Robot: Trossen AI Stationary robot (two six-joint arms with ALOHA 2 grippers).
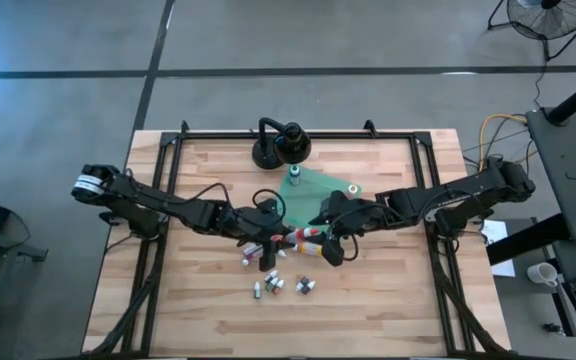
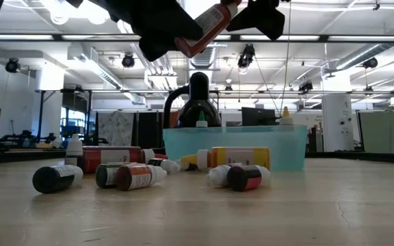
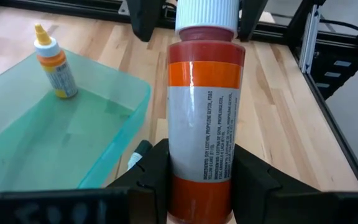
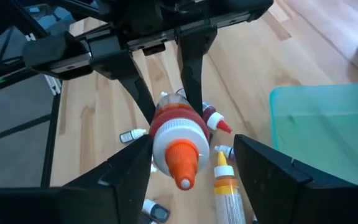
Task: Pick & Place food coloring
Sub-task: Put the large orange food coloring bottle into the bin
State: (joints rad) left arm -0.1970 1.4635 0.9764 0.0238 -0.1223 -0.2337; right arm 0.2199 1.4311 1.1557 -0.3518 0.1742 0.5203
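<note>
Wooden table [image 1: 388, 300], left claw [image 3: 194, 180] gripping red bottle [image 3: 202, 106], right claw [image 4: 191, 165] wide around its cap.

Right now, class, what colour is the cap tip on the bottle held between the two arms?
Orange tip on a white cap; the right wrist view shows it best.

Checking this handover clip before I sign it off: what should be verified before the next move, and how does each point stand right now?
1. Left gripper holding the red-and-orange labelled, white-capped plastic bottle: ok, fingers clamp its lower body.
2. Bottle clear of the wooden table: ok, held high above it.
3. Right gripper ready to take it: ok, fingers apart on either side of the cap, not touching.
4. Room in the translucent green plastic tray: ok, bare floor beside the small yellow-tipped dropper bottle.
5. Cap screwed tight: cannot tell.
</note>
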